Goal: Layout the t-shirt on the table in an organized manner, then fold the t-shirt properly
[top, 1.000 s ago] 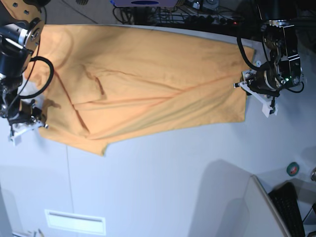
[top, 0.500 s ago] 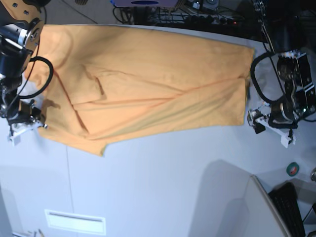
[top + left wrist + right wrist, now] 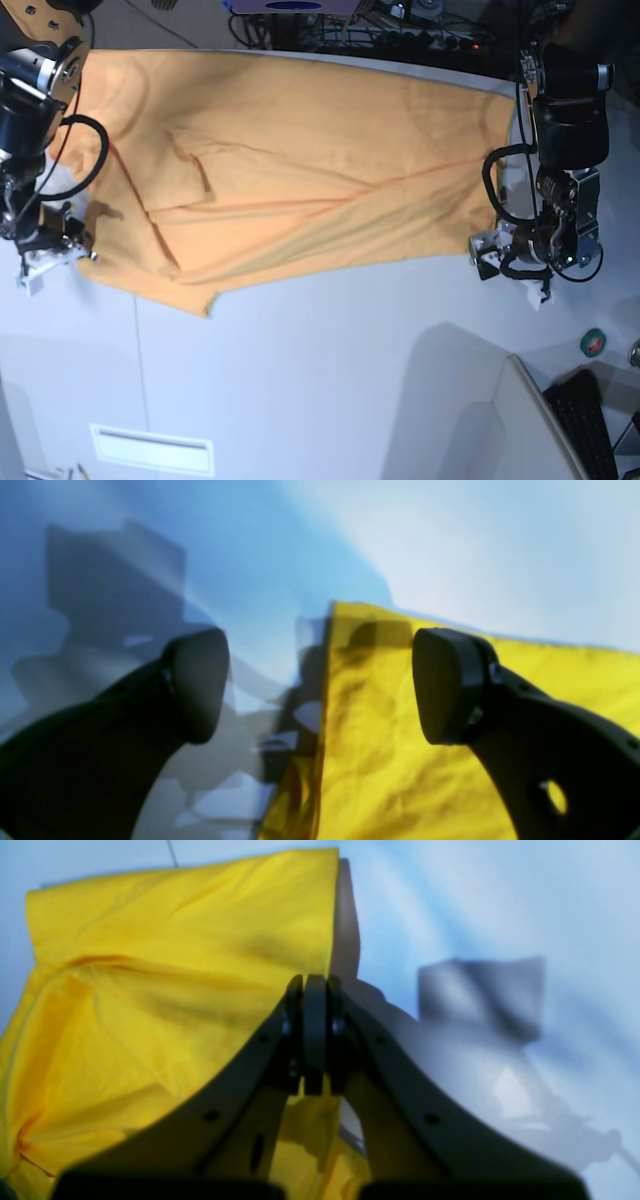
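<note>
The orange-yellow t-shirt (image 3: 300, 170) lies spread across the far half of the pale table (image 3: 330, 370), with folds and creases through its middle. My left gripper (image 3: 508, 262) hangs open just off the shirt's near right corner. In the left wrist view that gripper (image 3: 320, 690) has wide-apart jaws, and the shirt (image 3: 400, 760) edge runs between them, untouched. My right gripper (image 3: 50, 250) is at the shirt's left edge. Its fingers (image 3: 314, 1035) are pressed shut where the cloth (image 3: 175, 965) ends, apparently pinching that edge.
A thin dark seam (image 3: 137, 380) crosses the table, and a white label (image 3: 152, 450) sits near the front. At the right are a green tape roll (image 3: 594, 342), a keyboard (image 3: 588, 425) and a slanted grey panel (image 3: 470, 420). Cables (image 3: 400, 30) lie behind the table.
My left gripper opened and let go of the shirt's right edge, swung out to the right, then came back beside the near right corner. The right arm stayed still.
</note>
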Tool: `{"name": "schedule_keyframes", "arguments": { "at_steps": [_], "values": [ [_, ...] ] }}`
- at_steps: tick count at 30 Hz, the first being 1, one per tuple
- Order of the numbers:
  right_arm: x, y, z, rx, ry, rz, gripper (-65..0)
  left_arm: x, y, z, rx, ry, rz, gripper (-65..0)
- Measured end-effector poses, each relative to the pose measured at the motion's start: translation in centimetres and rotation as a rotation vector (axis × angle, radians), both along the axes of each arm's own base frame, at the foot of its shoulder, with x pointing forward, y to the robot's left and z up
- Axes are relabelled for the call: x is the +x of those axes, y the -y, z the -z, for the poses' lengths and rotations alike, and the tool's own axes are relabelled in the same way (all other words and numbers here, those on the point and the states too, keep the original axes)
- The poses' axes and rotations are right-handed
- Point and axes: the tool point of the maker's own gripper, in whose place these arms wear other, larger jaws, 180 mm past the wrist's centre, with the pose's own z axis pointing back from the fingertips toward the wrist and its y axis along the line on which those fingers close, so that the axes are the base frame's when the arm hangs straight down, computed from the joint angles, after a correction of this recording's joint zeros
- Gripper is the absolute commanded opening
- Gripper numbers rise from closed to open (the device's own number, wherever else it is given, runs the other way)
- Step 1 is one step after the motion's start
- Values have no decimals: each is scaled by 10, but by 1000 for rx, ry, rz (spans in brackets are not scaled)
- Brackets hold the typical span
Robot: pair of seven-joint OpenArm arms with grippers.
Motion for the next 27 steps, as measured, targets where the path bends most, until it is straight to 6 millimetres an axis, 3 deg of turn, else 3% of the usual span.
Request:
{"name": "schedule_keyframes", "arguments": {
  "at_steps": [8,10,14,21,27],
  "values": [
    [0,1,0,-1,0,0,-650,4,11,2,-5,12,14,-110],
    [0,1,0,-2,0,1,-650,6,16,2,-13,20,15,-181],
    [0,1,0,-2,0,1,-650,6,22,3,-33,21,13,-397],
    [0,1,0,-1,0,0,-650,8,23,5,-34,45,6,-647],
    [3,0,-2,1,6,0,-650,29,26,5,-45,118,-35,-650]
  ]
}}
